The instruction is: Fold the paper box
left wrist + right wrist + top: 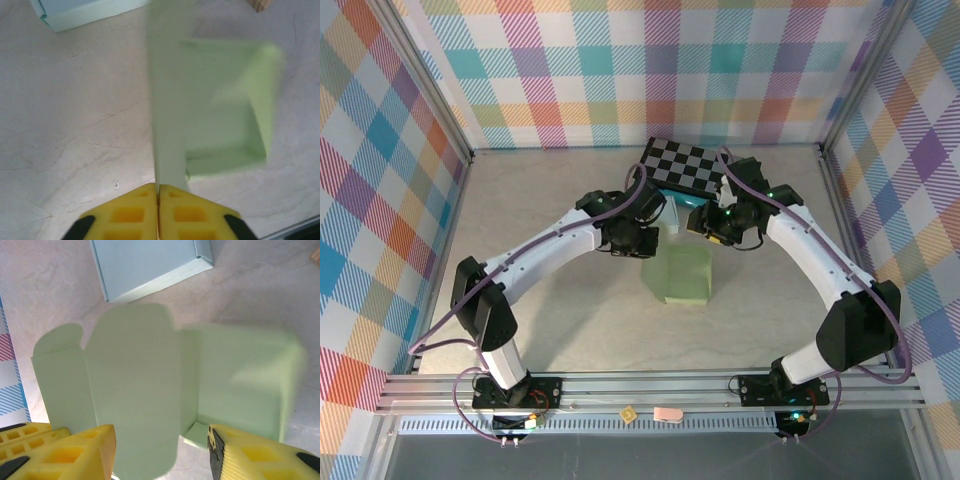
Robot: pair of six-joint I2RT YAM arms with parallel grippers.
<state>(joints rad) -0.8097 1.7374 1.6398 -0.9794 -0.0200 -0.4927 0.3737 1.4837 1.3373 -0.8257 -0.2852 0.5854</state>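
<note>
The pale green paper box (682, 278) hangs partly folded from my left gripper, above the middle of the table, its lid flap raised. My left gripper (159, 189) is shut on the thin edge of an upright flap of the paper box (225, 110); from above, it (657, 238) sits at the box's far left corner. My right gripper (162, 452) is open, its yellow fingers (75, 455) apart on either side of the broad lid flap (135, 390), with a gap to the right finger. In the top view, the right gripper (706, 228) hangs over the box's far edge.
A black-and-white checkered board (690, 165) lies at the back, with a light blue box (678, 197) at its front edge, also seen as the light blue box (150, 265) beyond the green one. Checkered walls enclose the table on three sides.
</note>
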